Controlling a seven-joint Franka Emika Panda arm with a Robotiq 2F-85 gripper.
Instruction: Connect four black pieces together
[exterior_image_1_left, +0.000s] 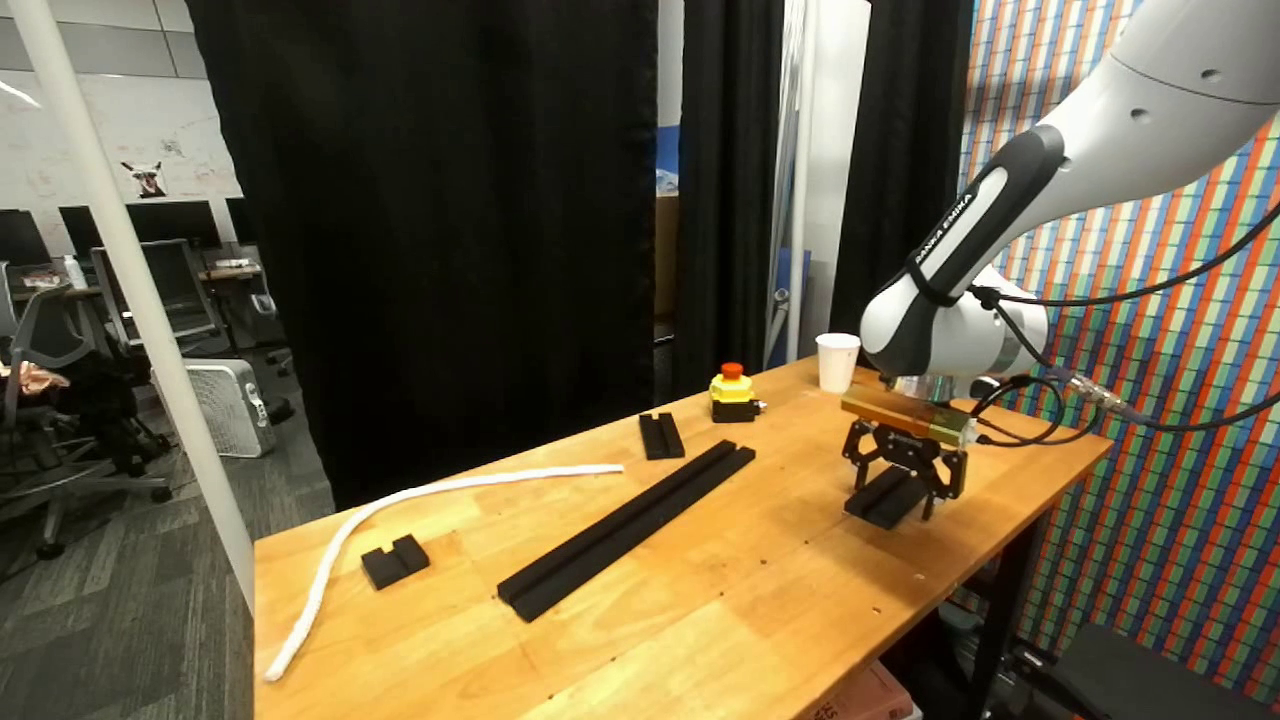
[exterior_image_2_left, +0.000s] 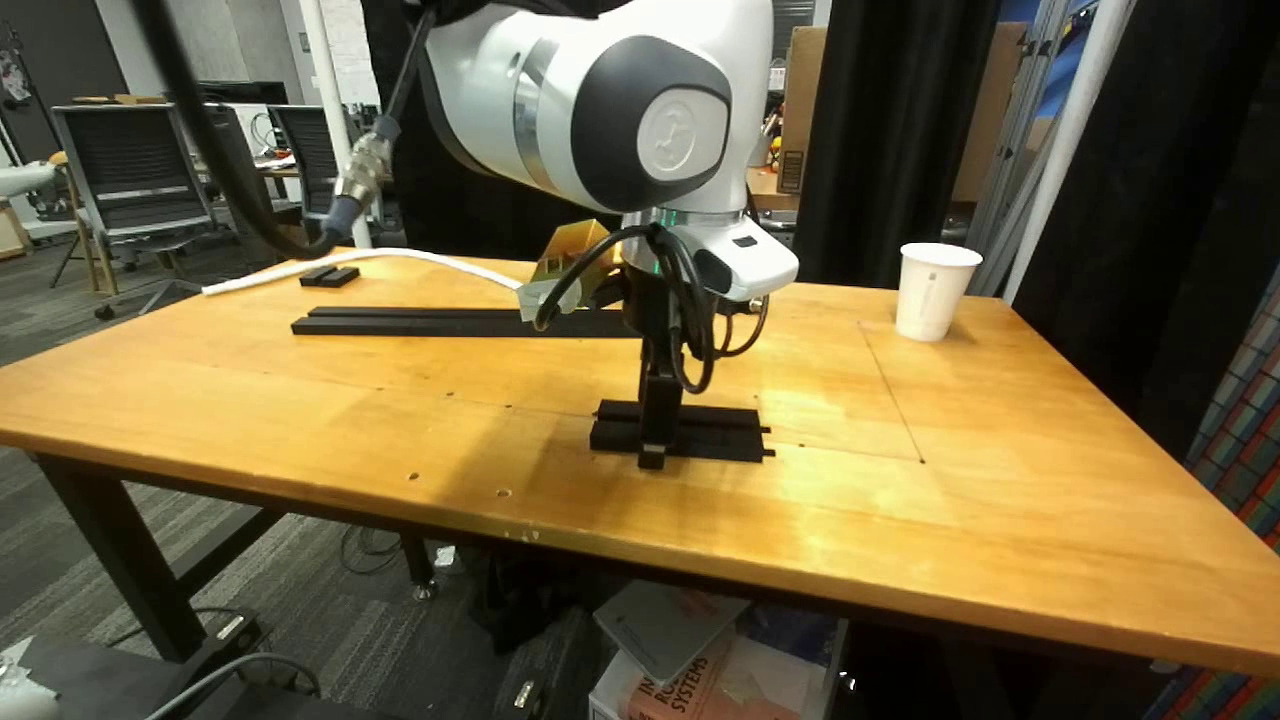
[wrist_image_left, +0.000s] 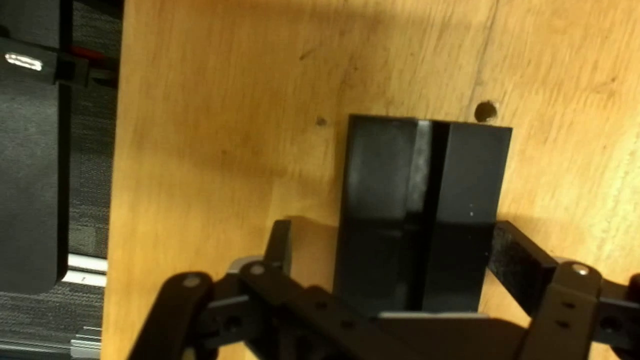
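A grooved, flat black piece (exterior_image_1_left: 882, 498) lies on the table beneath my gripper (exterior_image_1_left: 892, 494). In an exterior view two small tabs stick out from one end of this black piece (exterior_image_2_left: 725, 437). In the wrist view my gripper (wrist_image_left: 390, 237) is open and straddles the black piece (wrist_image_left: 382, 175): the left finger (wrist_image_left: 280, 245) stands apart from its side, the right one is at its edge, contact unclear. A long black strip (exterior_image_1_left: 628, 528) of the same profile lies farther off; how many pieces form it cannot be told. The gripper partly covers this strip (exterior_image_2_left: 430, 323) in an exterior view.
Two chunky black blocks, one near block (exterior_image_1_left: 395, 562) and one far block (exterior_image_1_left: 661, 437), flank the strip. A white cable (exterior_image_1_left: 430, 490) curves along the table's edge. An emergency stop button (exterior_image_1_left: 733, 393) and a white cup (exterior_image_2_left: 935, 290) stand toward the back. The table edge (wrist_image_left: 117, 175) runs beside the gripper.
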